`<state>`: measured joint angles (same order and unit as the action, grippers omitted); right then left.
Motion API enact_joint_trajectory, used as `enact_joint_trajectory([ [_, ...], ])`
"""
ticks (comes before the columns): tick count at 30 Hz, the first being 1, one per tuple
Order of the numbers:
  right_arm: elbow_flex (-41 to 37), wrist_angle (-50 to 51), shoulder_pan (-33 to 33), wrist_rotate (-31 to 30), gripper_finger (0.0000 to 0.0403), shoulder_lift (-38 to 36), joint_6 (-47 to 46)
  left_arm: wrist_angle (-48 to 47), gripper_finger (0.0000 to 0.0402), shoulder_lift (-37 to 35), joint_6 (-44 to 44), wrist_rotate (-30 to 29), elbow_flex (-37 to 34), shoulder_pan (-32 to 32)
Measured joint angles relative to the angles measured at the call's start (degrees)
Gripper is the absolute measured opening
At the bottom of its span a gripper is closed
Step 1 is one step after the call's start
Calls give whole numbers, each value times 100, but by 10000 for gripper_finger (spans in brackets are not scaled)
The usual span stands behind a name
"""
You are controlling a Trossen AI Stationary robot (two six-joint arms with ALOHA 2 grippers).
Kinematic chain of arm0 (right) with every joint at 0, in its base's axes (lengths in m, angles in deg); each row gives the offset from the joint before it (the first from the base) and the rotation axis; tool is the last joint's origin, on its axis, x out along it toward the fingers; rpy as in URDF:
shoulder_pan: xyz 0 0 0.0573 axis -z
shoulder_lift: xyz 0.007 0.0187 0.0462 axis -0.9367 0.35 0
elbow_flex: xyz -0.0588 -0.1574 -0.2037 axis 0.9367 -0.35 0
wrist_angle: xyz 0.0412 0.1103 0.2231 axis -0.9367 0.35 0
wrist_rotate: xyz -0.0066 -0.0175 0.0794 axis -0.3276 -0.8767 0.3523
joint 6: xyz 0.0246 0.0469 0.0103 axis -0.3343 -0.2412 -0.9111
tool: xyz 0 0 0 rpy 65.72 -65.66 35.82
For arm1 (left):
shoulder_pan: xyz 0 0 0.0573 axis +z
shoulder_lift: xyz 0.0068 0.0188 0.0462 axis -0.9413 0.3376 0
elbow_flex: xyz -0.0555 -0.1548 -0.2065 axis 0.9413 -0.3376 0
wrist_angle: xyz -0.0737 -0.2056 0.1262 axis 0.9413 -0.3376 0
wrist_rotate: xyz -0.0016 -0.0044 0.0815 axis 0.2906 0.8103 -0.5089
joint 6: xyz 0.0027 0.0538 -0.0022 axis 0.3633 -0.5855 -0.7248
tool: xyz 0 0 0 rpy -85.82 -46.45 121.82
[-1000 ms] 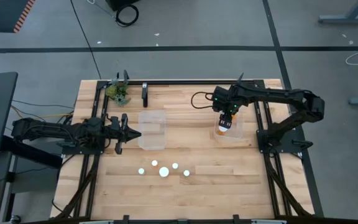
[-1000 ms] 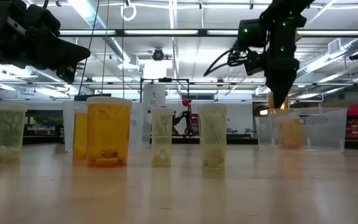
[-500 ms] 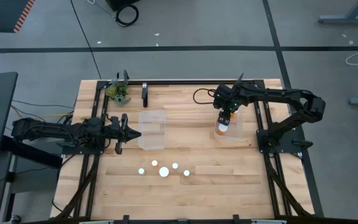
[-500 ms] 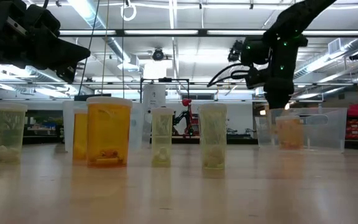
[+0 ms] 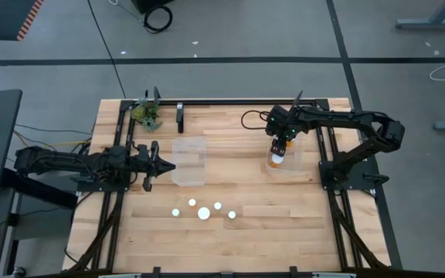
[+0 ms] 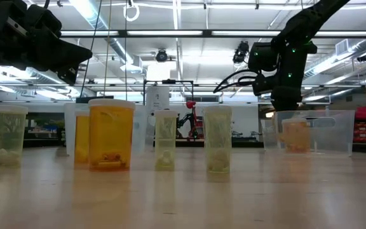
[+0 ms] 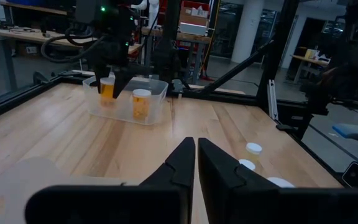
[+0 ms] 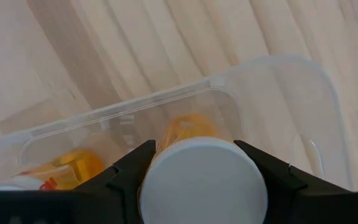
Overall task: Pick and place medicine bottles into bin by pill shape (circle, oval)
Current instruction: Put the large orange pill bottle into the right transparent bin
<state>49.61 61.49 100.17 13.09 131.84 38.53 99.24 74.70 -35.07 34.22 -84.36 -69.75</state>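
My right gripper [image 5: 278,149] is shut on an amber medicine bottle with a white cap [image 8: 204,180], over the right clear tub [image 5: 293,167]. In the left wrist view the held bottle [image 7: 107,88] hangs partly inside this tub [image 7: 157,93]. Another amber bottle [image 7: 140,102] stands on the tub's floor. Several white-capped bottles [image 5: 204,212] stand upright on the table near its front; the low view shows them too [image 6: 111,133]. My left gripper [image 5: 163,164] is shut and empty, beside the left clear tub [image 5: 189,161]. My right gripper pinches the bottle between its two fingers, one on each side of the round white cap [image 8: 157,177]. The fingers come from above, pointing down. The bottle hangs upright below them, its amber body [image 8: 188,127] inside the tub walls; whether its base touches the floor I cannot tell.
A small green plant [image 5: 147,114] and a black bar [image 5: 180,117] sit at the table's far left. Black frame rails run along the table's edges. Bare wood lies between the two tubs and in front of the right tub.
My right gripper has gone down with the amber bottle toward the right tub, still shut on it. The bottles on the table have not moved.
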Motion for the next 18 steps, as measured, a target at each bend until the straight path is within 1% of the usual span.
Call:
enact_joint_trajectory([
  [8,0,2,0,23,236,0,-3,2,36,1,0,-1,0,0],
  [13,2,0,0,23,241,0,-3,2,29,0,0,0,0,0],
  [18,9,13,0,23,258,0,-32,0,26,1,0,0,0,1],
])
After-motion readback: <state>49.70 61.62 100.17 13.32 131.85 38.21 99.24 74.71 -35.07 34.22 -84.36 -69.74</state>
